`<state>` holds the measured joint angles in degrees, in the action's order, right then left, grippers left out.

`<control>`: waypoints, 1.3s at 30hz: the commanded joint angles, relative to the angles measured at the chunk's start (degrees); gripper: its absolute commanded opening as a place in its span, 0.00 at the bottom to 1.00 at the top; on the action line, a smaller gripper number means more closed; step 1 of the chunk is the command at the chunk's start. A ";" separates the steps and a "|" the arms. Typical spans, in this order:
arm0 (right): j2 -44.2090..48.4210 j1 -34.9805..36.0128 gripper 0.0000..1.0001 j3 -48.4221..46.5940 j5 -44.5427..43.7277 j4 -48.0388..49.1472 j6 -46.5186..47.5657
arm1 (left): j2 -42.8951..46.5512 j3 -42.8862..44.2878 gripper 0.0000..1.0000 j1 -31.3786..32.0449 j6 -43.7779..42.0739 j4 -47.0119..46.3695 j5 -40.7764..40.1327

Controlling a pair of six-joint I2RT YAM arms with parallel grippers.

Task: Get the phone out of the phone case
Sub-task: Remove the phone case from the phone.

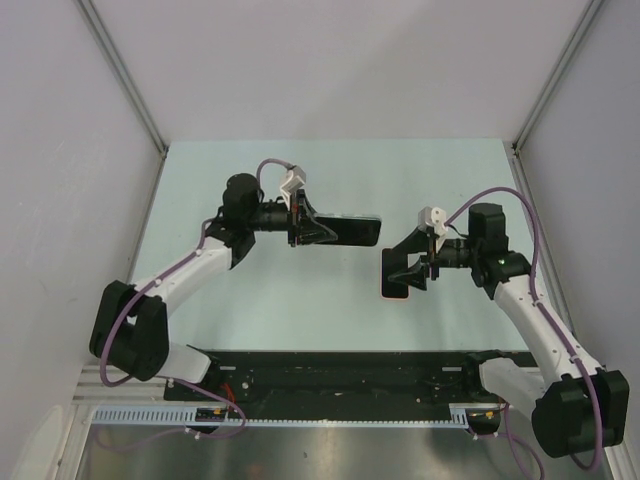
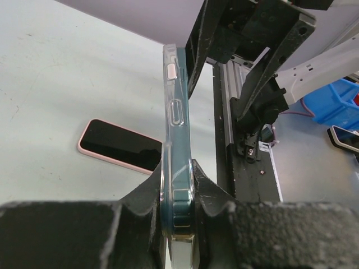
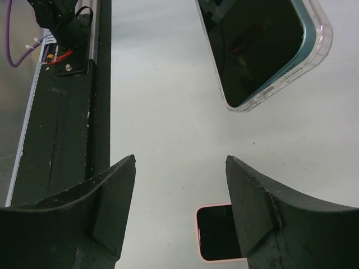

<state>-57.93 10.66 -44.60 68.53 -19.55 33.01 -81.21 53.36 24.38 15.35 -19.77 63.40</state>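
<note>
A pale green worktop (image 1: 330, 180) is enclosed by plain white walls (image 1: 340, 60), with a slanted metal post (image 1: 125, 75) rising at each far corner. A pink-rimmed phone (image 2: 120, 144) lies flat on it, dark screen up, right of the middle and closer to the near edge than the far one. Along the near edge runs a black rail (image 1: 330, 372), with a white toothed strip (image 1: 280, 418) just in front of it and bare sheet metal (image 1: 330, 455) beyond that. Off the worktop, past the rail, sits a blue bin (image 2: 336, 106).
</note>
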 commanded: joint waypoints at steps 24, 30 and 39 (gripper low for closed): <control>-4.12 3.41 0.63 5.14 1.34 11.64 -0.32 | -1.50 -1.86 0.00 4.80 7.41 -10.38 2.35; -4.21 2.36 0.55 5.49 1.78 14.36 -3.48 | -0.79 -2.65 0.00 5.24 6.97 -10.82 2.08; -4.30 0.86 0.47 5.58 5.82 16.04 -6.91 | -0.27 -3.62 0.01 5.94 5.83 -11.25 1.12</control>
<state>-62.63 11.92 -39.22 71.46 -5.74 27.35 -83.53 49.69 29.63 21.50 -26.55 63.64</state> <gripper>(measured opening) 0.487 0.199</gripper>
